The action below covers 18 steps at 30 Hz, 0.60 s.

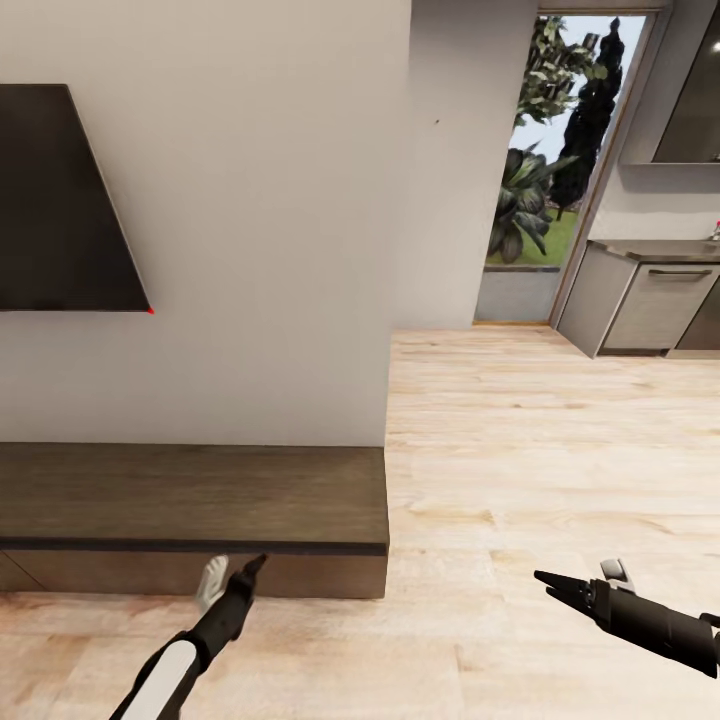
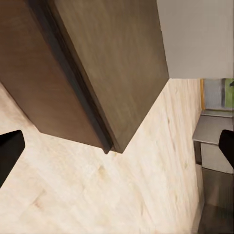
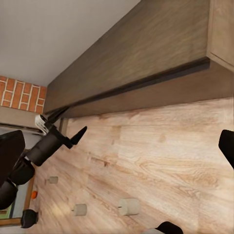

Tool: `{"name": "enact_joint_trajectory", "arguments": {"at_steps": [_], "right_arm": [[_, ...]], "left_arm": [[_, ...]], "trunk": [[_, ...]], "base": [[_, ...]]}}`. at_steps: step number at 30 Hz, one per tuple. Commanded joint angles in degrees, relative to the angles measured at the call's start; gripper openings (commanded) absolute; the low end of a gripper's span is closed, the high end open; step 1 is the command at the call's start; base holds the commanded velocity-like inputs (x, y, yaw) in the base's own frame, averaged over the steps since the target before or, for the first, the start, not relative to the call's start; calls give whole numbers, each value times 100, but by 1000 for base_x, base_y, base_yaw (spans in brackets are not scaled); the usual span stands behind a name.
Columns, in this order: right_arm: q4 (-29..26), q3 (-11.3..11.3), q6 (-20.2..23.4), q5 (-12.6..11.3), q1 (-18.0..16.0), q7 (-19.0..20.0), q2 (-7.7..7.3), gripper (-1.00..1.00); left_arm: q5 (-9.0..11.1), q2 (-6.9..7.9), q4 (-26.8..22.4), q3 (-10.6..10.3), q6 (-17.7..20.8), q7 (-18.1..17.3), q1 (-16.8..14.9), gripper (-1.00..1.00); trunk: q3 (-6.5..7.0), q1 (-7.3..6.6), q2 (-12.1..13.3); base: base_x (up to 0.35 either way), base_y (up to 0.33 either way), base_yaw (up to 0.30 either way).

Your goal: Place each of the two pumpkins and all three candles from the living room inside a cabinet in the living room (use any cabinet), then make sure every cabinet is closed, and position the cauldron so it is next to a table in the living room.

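Observation:
The cabinet (image 1: 190, 495), long, low and dark brown, stands against the white wall with its front shut and its top bare. My left gripper (image 1: 238, 563) hangs open just in front of its front face, near the right end. The left wrist view looks at that cabinet corner (image 2: 117, 73). My right gripper (image 1: 577, 572) is open over the bare wood floor to the right. In the right wrist view three candles (image 3: 129, 206) (image 3: 79, 209) (image 3: 52, 180) stand on the floor, with a small orange spot (image 3: 34, 194) beyond them, perhaps a pumpkin. The cauldron is likely the dark round pot near the orange spot.
A dark TV (image 1: 60, 200) hangs on the wall above the cabinet. Pale wood floor (image 1: 520, 450) runs right toward grey kitchen units (image 1: 650, 305) and a glass door (image 1: 555, 150) with plants outside. A brick wall (image 3: 19, 95) shows in the right wrist view.

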Motion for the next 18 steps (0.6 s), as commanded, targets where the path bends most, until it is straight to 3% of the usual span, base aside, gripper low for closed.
{"name": "enact_joint_trajectory", "arguments": {"at_steps": [1,18], "right_arm": [[-2,-3,25,-3,-1,12,3,100],[-88,67,24,23,-2,-28,22,100]], "left_arm": [[96,17,69,13,28,-106,-3,100],[175,42,191,77,39,-265,-1,100]], "trunk": [[-5,0,-3],[-5,0,-3]], "base": [[0,0,0],[66,0,0]]}}
